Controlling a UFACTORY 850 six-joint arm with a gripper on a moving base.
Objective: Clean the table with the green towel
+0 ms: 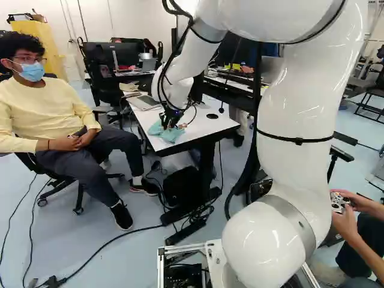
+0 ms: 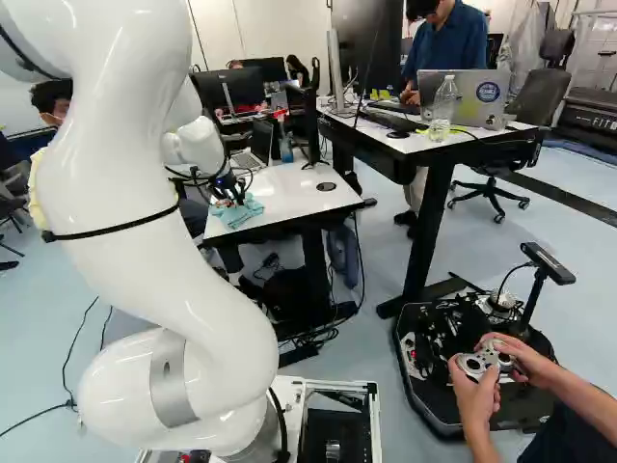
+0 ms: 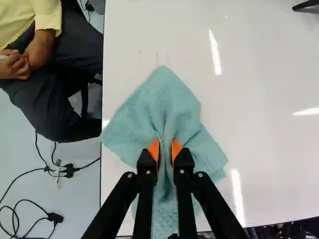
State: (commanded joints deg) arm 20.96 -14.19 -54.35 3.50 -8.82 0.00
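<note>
The black two-fingered gripper with orange pads (image 3: 166, 150) is pinching the pale blue-green cloth towel (image 3: 164, 102) on the glossy white tabletop (image 3: 264, 64), where faint dark streaks (image 3: 157, 57) are awaiting wiping, so cleaning is seemingly unfinished.

teal towel (image 3: 149, 102): cloth, matt, finely textured, softly creased
tabletop (image 3: 274, 154): smooth, glossy white (the lights leave hard bright streaks on it)
finger pads (image 3: 153, 149): matt orange, perhaps rubber, though too small to be sure
arm shell (image 2: 116, 164): smooth, glossy white
joint band (image 2: 170, 381): satin grey metal
water bottle (image 2: 442, 111): clear, shiny plastic
floor (image 2: 569, 227): smooth, faintly shiny
</note>
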